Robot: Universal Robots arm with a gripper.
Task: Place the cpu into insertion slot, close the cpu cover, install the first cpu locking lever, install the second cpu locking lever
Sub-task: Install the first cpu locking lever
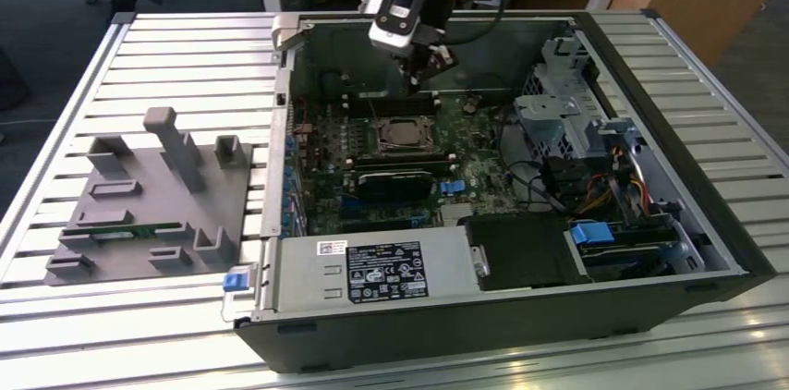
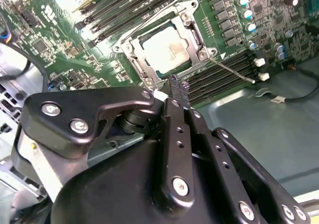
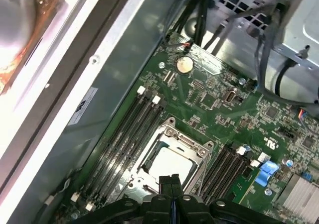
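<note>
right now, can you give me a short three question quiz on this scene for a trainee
1. True or false: the cpu shows through the window of the cpu cover.
2. The end effector is: A open, B shut, C gripping the cpu.
3. Fill in: the grey fixture lies on the exterior view's ___ of the computer case.
Key: 1 true; 2 B; 3 left.
</note>
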